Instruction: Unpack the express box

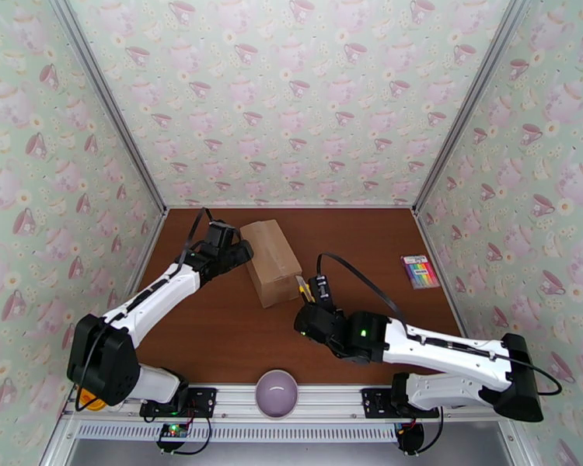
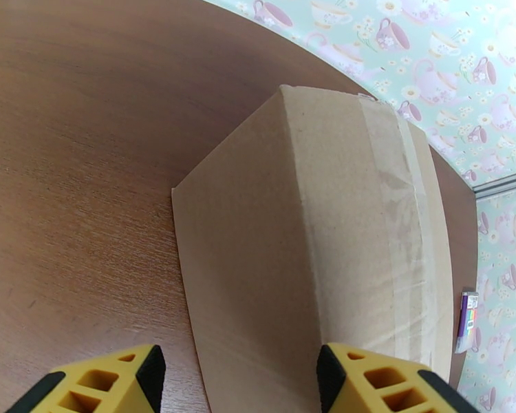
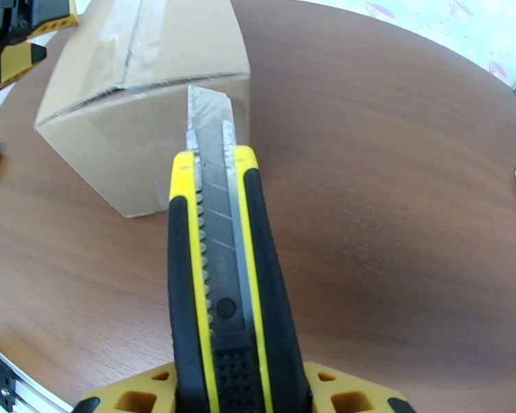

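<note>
express box (image 1: 270, 262) on bench (image 1: 369, 250), left of centre, taped seam lengthwise | right tool (image 3: 237, 390) clamped on knife (image 3: 217, 270) — blade pointing at its near end | left tool (image 2: 241, 372) spread apart at far side

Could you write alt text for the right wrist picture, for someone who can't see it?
A yellow-and-black utility knife, held in the right end effector, points its extended blade at a taped cardboard box on a brown table.

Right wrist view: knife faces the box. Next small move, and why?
Probably ease the utility knife forward onto the taped seam of the express box: the blade is out, its tip by the near top edge, the tape looks uncut.
</note>
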Action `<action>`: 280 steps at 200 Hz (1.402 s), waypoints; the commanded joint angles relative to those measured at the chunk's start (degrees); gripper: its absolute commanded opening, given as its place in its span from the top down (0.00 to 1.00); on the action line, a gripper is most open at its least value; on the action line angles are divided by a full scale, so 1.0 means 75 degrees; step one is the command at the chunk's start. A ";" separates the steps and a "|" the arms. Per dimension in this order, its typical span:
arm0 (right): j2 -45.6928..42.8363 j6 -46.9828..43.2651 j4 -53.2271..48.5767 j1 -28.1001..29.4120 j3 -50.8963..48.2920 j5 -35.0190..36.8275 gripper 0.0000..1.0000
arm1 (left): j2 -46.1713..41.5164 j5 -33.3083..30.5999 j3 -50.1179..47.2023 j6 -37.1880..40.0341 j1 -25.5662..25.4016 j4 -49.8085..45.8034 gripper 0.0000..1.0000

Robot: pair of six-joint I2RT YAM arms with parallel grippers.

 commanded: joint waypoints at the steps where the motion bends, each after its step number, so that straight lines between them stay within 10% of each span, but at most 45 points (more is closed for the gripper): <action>1: 0.0113 -0.0010 0.0167 0.0049 0.0244 0.0195 1.00 | 0.0063 0.0141 -0.0072 -0.0065 -0.0041 0.0098 0.35; 280: 0.0593 -0.0024 0.0273 0.0042 0.0462 0.0379 1.00 | -0.0078 0.0141 -0.0068 -0.0089 -0.0060 0.0042 0.35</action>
